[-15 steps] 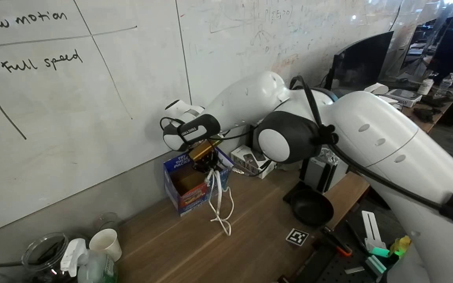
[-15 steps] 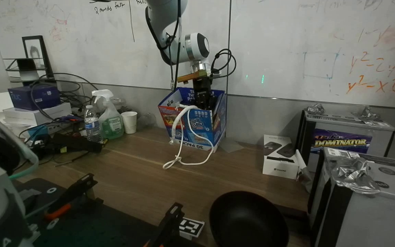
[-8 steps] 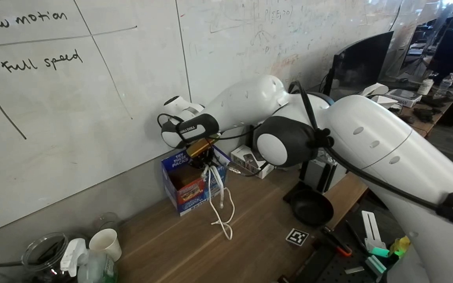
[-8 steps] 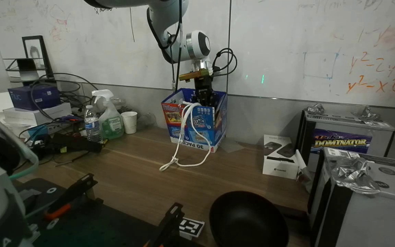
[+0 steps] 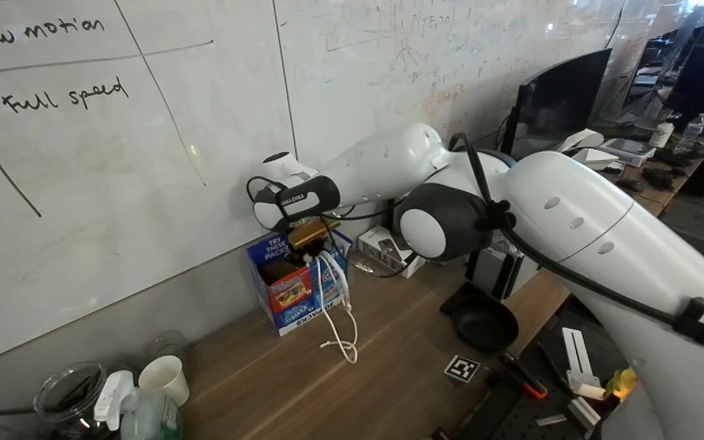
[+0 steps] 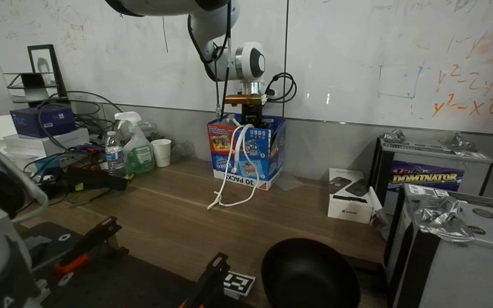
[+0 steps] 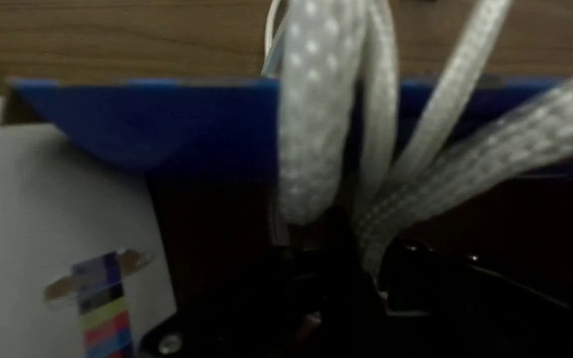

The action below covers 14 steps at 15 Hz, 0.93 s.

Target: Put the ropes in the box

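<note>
Gripper (image 7: 369, 271) was clamped tight on white ropes (image 7: 314, 114), partly inside blue box (image 6: 220, 143); loops trailed over one wall, hung outside toward wooden tabletop (image 6: 165, 207).

See brown wood-grain table (image 6: 169, 218). In an exterior view, carries upright blue box (image 6: 256, 147) near back, paper cup (image 6: 161, 152) and spray bottle (image 6: 139, 155) to its left, white box (image 6: 349, 209) to its right, grey device (image 6: 477, 269) farther right, black pan (image 6: 308, 273) and printed marker (image 6: 239, 282) up front. Can't tell about contact with ropes (image 6: 238, 147).

Robotics lab, whiteboard (image 6: 357, 51) with handwritten equations (image 6: 464, 92), robot arm (image 5: 382, 165), curved monitor (image 5: 563, 95), printed marker (image 5: 462, 369)
</note>
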Available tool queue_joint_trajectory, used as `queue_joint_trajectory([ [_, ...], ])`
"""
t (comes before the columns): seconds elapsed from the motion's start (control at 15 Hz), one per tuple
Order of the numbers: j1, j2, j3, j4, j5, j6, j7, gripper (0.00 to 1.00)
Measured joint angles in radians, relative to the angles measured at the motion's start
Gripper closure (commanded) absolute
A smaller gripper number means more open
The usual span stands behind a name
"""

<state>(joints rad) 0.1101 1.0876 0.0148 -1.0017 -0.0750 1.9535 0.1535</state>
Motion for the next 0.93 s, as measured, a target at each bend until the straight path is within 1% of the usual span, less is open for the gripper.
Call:
queue_joint_trajectory([
  [0.33,-0.018,0.04,0.031,0.001,0.059,0.023,-0.059,0.87],
  [0.67,-0.024,0.048,0.037,0.002,0.08,0.029,-0.087,0.87],
  [0.73,-0.024,0.048,0.037,0.002,0.082,0.03,-0.091,0.8],
  [0.8,-0.024,0.048,0.037,0.003,0.083,0.03,-0.095,0.62],
  [0.87,-0.024,0.048,0.037,0.003,0.084,0.03,-0.095,0.56],
  [0.93,-0.024,0.048,0.037,0.003,0.086,0.03,-0.096,0.48],
])
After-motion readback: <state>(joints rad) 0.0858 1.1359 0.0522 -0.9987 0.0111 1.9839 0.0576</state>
